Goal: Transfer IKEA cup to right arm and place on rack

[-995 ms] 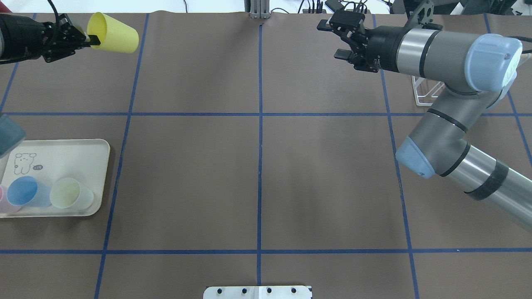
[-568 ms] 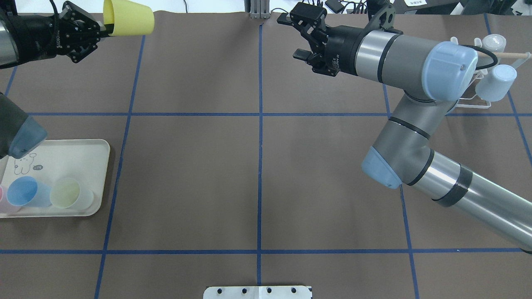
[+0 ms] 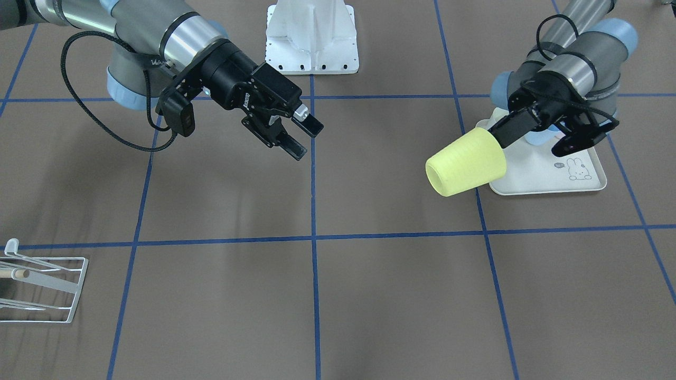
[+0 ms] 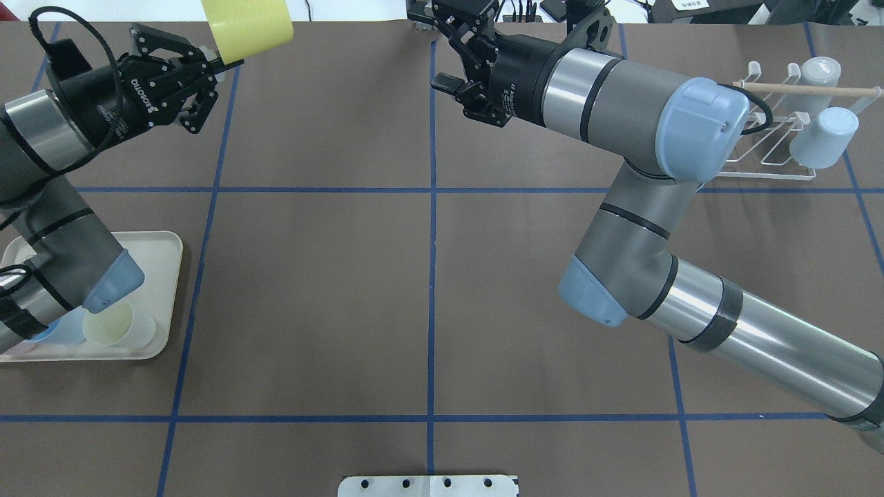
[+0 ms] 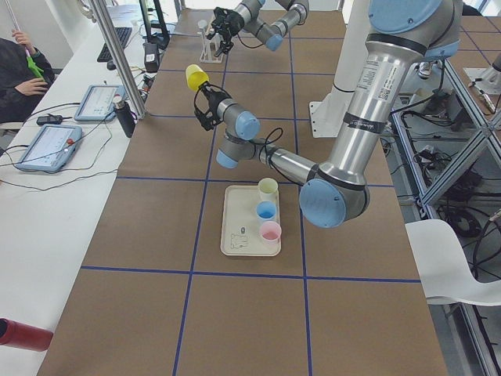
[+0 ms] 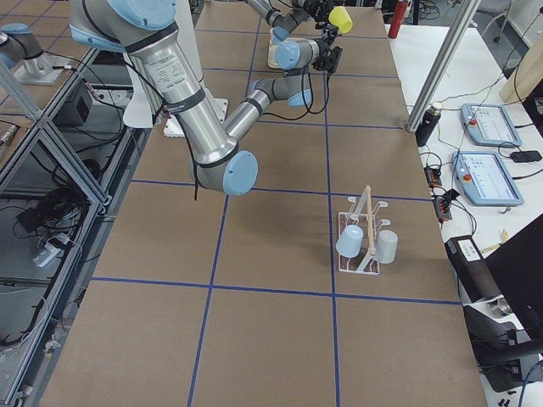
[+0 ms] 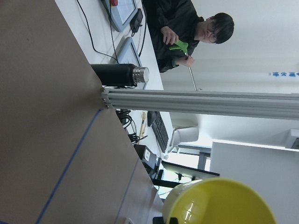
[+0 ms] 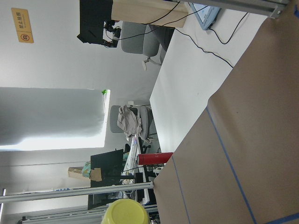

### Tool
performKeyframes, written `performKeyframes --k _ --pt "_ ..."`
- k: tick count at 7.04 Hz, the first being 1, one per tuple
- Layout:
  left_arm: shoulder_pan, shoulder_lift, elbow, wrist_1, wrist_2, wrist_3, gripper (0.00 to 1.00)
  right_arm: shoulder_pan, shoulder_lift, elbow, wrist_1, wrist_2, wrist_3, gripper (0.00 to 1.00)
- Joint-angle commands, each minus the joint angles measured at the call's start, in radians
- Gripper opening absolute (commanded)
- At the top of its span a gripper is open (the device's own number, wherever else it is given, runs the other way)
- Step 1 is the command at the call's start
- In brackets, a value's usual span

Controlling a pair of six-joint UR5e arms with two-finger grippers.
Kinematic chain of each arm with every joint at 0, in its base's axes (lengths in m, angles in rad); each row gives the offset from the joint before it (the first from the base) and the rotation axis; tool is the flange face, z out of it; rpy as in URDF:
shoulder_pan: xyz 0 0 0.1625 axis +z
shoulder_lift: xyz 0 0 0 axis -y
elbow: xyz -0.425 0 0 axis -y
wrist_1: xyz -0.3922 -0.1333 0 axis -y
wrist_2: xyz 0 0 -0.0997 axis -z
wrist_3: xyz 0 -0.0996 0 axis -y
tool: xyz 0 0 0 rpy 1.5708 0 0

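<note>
A yellow cup (image 4: 245,26) hangs in the air over the table's far left part, and my left gripper (image 4: 219,63) is shut on its rim. Its base points toward the right arm. In the front-facing view the cup (image 3: 465,162) juts from the left gripper (image 3: 506,133). My right gripper (image 4: 436,48) is open and holds nothing, near the far centre line and well apart from the cup. It also appears open in the front-facing view (image 3: 301,138). The left wrist view shows the cup's yellow mouth (image 7: 219,203). The white wire rack (image 4: 766,148) stands at the far right.
Two pale cups (image 4: 825,137) hang on the rack beside its wooden rod (image 4: 801,88). A cream tray (image 4: 166,276) at the near left holds several cups (image 5: 267,210). A person (image 5: 19,66) sits beyond the table's far edge.
The left arm carried the yellow cup rightward and toward the far edge. The right arm swung left toward the centre line, uncovering the rack; its gripper stayed open.
</note>
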Motion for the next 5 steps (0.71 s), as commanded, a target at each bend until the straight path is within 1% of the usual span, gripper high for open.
performKeyframes --k 1,2,3,5 --pt "0.070 -0.062 0.002 -0.013 0.079 -0.078 0.00 -0.026 0.016 -0.003 0.032 -0.057 0.028 0.99" --pt "0.110 -0.084 0.011 -0.008 0.126 -0.077 0.00 -0.045 0.019 -0.003 0.034 -0.081 0.028 0.99" --pt "0.141 -0.091 0.018 -0.007 0.153 -0.074 0.00 -0.053 0.017 -0.004 0.034 -0.086 0.025 0.99" --pt "0.152 -0.137 0.060 -0.007 0.168 -0.070 0.00 -0.066 0.017 -0.012 0.035 -0.101 0.022 0.99"
